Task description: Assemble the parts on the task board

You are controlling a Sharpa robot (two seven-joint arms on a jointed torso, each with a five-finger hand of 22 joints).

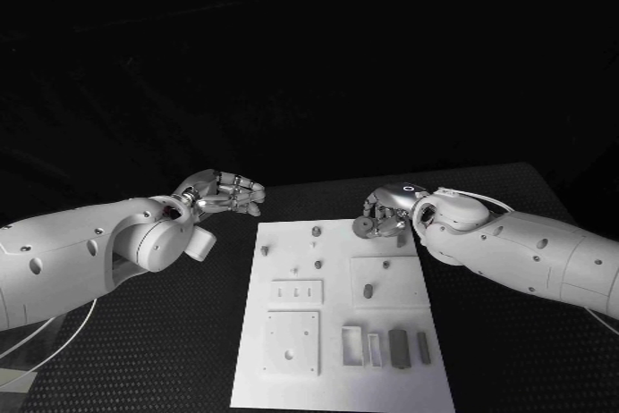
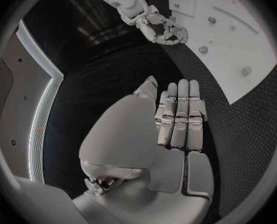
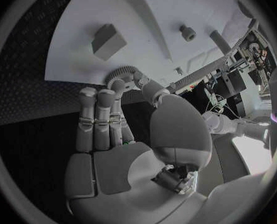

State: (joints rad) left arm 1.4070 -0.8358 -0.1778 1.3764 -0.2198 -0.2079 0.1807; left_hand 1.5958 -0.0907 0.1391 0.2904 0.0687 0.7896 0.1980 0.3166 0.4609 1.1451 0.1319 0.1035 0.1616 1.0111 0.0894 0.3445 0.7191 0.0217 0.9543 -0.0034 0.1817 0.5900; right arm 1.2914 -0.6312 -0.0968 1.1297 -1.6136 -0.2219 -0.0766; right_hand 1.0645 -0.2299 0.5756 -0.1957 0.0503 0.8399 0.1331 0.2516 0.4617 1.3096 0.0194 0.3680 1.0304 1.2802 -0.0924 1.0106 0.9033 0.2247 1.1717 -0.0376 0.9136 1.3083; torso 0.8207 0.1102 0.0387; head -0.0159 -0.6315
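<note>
1. In the head view, the white task board (image 1: 338,315) was seen lying on the black table (image 1: 155,341), with pegs and raised plates on its surface and grey blocks (image 1: 399,348) lying beside empty white frames near its front edge. The right hand (image 1: 385,218) was held at the board's far right corner, pinching a gear (image 1: 364,226); the left hand (image 1: 227,192) was kept off the board's far left corner.
2. In the left wrist view, the left hand's fingers (image 2: 178,117) were seen curled inward, side by side, with nothing held.
3. In the right wrist view, the toothed gear (image 3: 121,75) was gripped at the fingertips, at the board's edge, near a grey block (image 3: 108,40).
</note>
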